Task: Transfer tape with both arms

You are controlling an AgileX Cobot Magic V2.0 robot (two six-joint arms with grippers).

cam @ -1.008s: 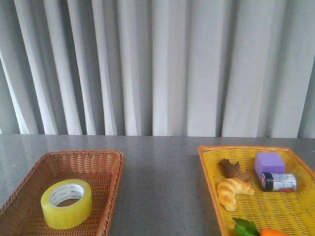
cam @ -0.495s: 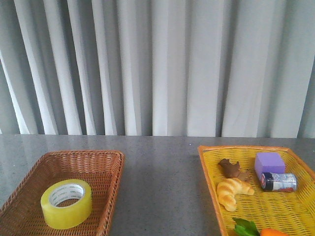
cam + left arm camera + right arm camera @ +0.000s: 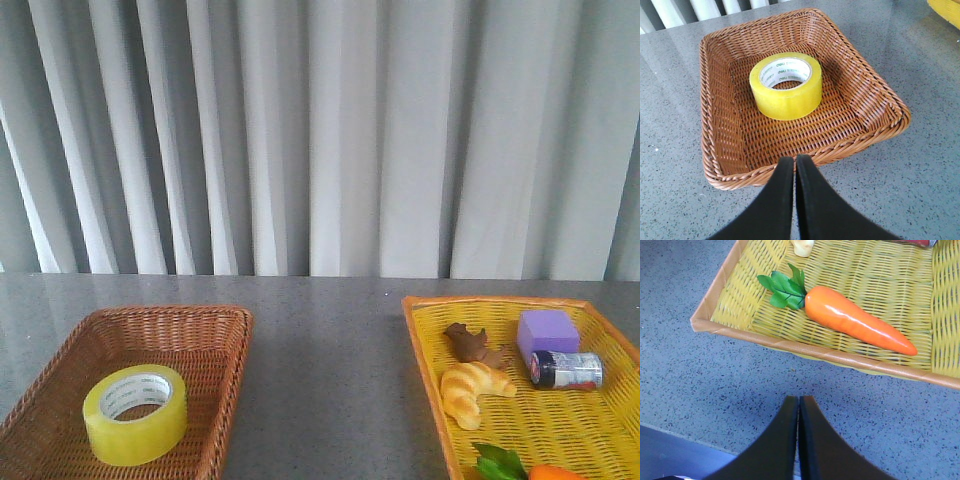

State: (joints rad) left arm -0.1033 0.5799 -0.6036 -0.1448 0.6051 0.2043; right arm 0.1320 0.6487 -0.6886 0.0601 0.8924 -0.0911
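Note:
The yellow tape roll (image 3: pixel 135 414) with a white printed core lies flat in the brown wicker basket (image 3: pixel 215 320) at the front left. In the left wrist view the tape (image 3: pixel 785 85) sits in the middle of the basket (image 3: pixel 875 100). My left gripper (image 3: pixel 794 161) is shut and empty, just short of the basket's near rim. My right gripper (image 3: pixel 799 400) is shut and empty over the grey table, short of the yellow basket (image 3: pixel 740 332). Neither arm shows in the front view.
The yellow basket (image 3: pixel 420 330) at the front right holds a croissant (image 3: pixel 472 390), a brown piece (image 3: pixel 468 343), a purple block (image 3: pixel 548 331), a small can (image 3: pixel 566 369) and a carrot (image 3: pixel 855 320) with green leaves. A white curtain hangs behind the table.

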